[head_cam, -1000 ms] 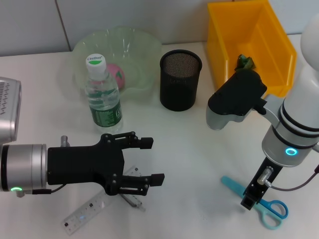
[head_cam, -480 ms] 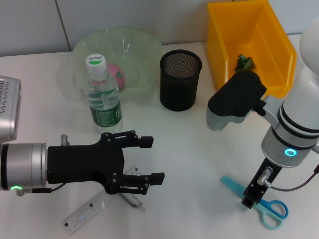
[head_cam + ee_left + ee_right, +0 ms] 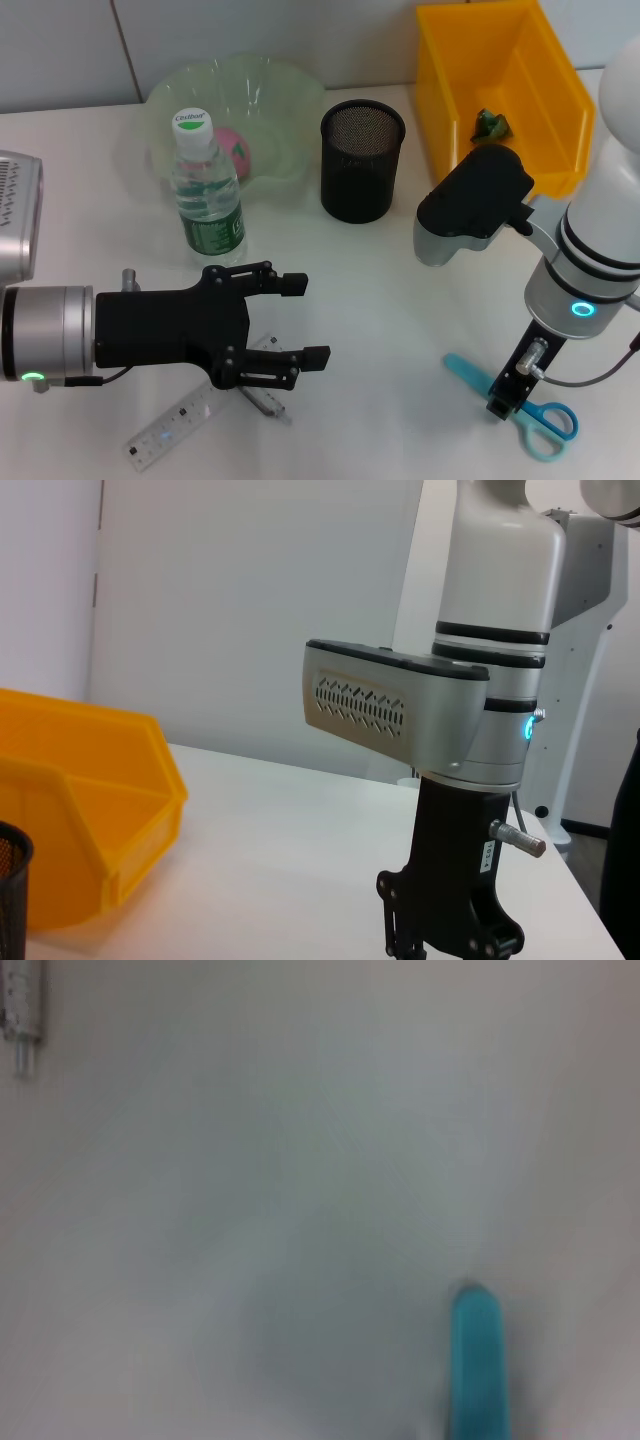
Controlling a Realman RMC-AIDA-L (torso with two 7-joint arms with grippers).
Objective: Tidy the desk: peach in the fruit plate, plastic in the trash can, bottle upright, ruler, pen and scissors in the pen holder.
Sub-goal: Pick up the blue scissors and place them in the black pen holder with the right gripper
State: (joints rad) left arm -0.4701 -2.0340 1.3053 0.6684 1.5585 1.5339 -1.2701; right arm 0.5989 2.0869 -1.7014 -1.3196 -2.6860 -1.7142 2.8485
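Right hand [image 3: 505,397] lower right, grip unreadable, over teal scissors [image 3: 535,418]; left hand [image 3: 300,320] released above ruler [image 3: 175,428], lower left

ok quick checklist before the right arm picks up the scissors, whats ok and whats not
1. Right gripper down at the scissors, at the middle of them: ok.
2. Right jaws closed on the scissors: cannot tell, hidden from the head view.
3. Pen holder upright with its mouth open: ok.
4. Left gripper out of the way, well above the ruler and pen, jaws open: ok.
5. Bottle upright, peach in the fruit plate: ok.
6. Ruler, pen and scissors on the table, not in the holder: not ok.
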